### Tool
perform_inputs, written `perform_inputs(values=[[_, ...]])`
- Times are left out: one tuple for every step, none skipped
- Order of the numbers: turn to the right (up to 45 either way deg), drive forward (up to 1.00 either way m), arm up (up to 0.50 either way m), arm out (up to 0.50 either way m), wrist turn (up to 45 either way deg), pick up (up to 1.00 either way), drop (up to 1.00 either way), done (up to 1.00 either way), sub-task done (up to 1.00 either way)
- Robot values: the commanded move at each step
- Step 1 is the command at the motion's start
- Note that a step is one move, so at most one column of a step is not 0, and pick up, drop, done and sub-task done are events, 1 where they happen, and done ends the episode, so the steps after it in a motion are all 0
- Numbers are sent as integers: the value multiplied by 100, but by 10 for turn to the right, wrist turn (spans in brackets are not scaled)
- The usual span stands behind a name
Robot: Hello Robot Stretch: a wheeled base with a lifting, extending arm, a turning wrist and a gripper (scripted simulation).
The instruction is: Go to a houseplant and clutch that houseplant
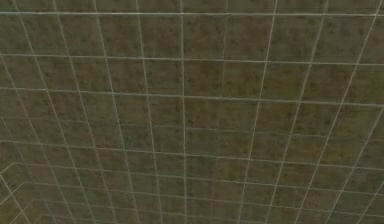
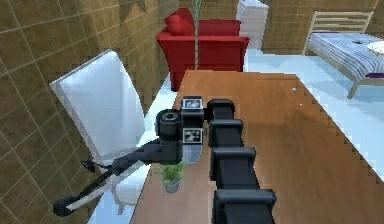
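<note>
A small green houseplant in a little pot stands on the near left edge of the brown wooden table in the arm side view. The dark arm rises over the table just right of the plant, ending at two white marker squares. Left of them is the gripper's dark body, and its thin fingers slant down and left past the table edge toward the gripper's far end. A chair stands behind it, but I can see that the gripper holds nothing.
The forward view faces a brown tiled wall close ahead. A white chair stands at the table's left side. Farther out are a red sofa with a thin green stem in front of it, a white dresser and a bed.
</note>
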Motion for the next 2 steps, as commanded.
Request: perform_inputs(values=[[0,0,0,0,450,0,0,0,0],[0,0,0,0,390,0,0,0,0]])
